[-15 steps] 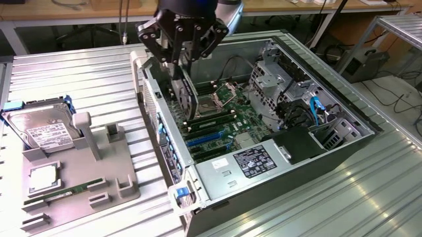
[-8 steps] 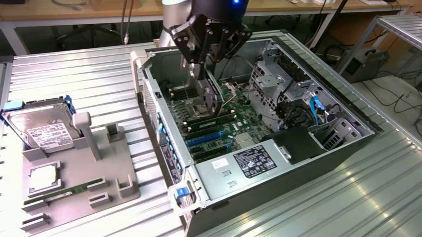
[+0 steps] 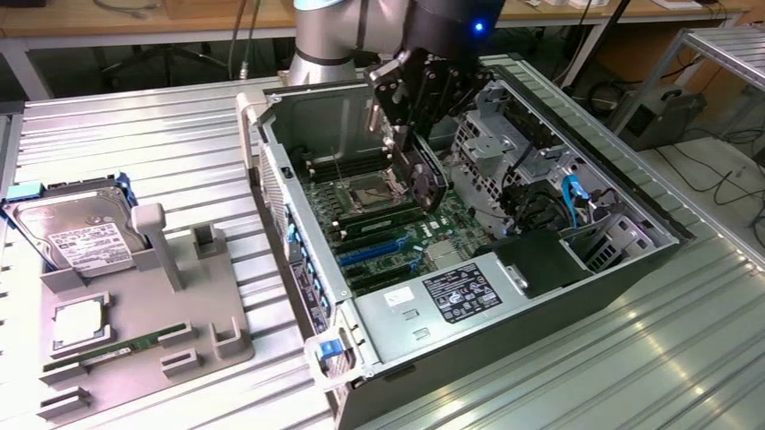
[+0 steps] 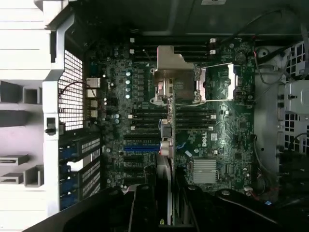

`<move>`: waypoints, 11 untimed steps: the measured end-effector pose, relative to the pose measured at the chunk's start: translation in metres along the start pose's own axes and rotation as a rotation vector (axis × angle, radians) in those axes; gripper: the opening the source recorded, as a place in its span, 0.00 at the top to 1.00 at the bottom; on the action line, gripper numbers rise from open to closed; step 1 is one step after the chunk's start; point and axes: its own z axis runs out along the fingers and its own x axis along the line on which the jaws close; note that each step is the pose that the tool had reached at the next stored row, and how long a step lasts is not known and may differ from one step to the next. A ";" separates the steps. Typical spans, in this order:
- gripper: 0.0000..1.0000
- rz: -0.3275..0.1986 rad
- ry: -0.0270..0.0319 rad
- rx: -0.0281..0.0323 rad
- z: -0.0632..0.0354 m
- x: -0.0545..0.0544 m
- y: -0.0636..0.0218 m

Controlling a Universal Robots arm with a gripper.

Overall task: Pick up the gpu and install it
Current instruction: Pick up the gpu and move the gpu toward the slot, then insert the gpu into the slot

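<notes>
Currently, the gpu (image 3: 428, 184) is held on edge inside the open computer case (image 3: 278, 170), hanging below the gripper (image 3: 414, 136) and above the motherboard (image 3: 395, 228), not yet seated. The jaws are closed partway, and the card's thin body is clamped between them near its upper edge. In the exterior view the card is seen at about one o'clock from the blue expansion slots (image 3: 365, 254) and at three o'clock from the CPU socket (image 3: 365, 193). Whether its lower edge touches the board cannot be told.

The card is judged light and stiff, yet fragile: a circuit board with a black cooler on one face and a contact edge that should not be scraped or bent. Its faces are probably smooth, so slipping or tilting is a risk under a narrow pinch. A hold is best taken across the flat faces along the top edge, near mid-length, clear of the connector edge and the metal bracket, so that it hangs plumb.

At nine o'clock from the case, well apart, the hard drive (image 3: 78, 235) and the green memory stick (image 3: 114, 351) lie on a grey tray (image 3: 179, 331).
</notes>
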 end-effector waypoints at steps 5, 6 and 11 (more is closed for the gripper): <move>0.74 -0.003 0.0012 -0.0001 0.0090 -0.017 0.0048; 0.74 -0.003 0.0013 0.0000 0.0089 -0.017 0.0048; 0.74 -0.003 0.0014 0.0001 0.0089 -0.017 0.0049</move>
